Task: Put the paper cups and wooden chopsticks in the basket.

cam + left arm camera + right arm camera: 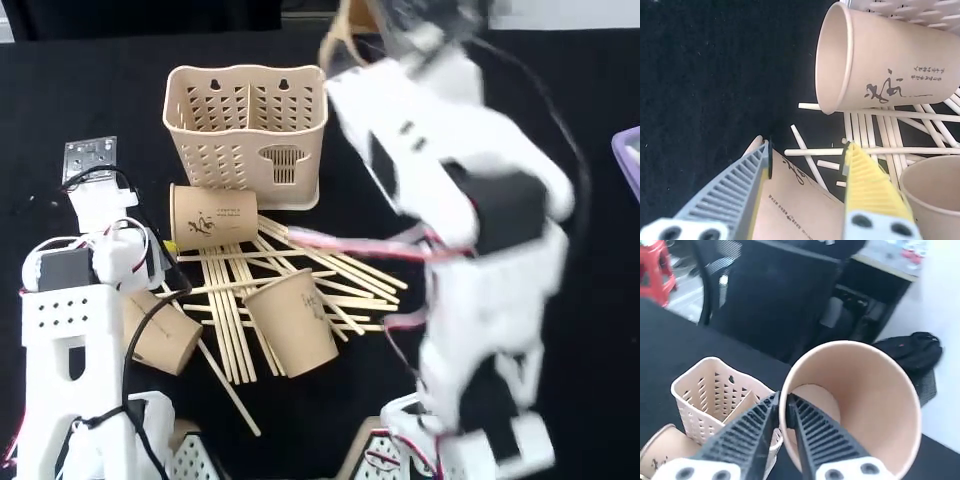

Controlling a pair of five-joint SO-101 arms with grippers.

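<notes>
- We see the left gripper (806,147) with its grey finger (747,175) and yellow finger (867,180) spread wide, one on each side of a tan paper cup lying on its side (795,207). The cup's wall sits between the fingers, but we cannot tell whether either pad touches it.
- Well beyond those fingertips lies a second tan paper cup with dark brush lettering (885,60), also on its side. It is just beside the cream perforated plastic basket (910,10).
- Just off the yellow finger's outer side we see the rim of a third tan paper cup (935,192).
- Pale wooden chopsticks (880,150) lie scattered on the black tablecloth (700,75). One stick runs from between the fingertips out past the yellow one, and others run under the lettered cup.
- The right gripper (783,400) has its two black ribbed fingers (825,440) drawn narrow, pinching the rim of a fourth tan paper cup (865,390). One finger is inside the mouth and the other outside the wall.
- We see this cup held in the air, with the basket lower down on the outer finger's side.
</notes>
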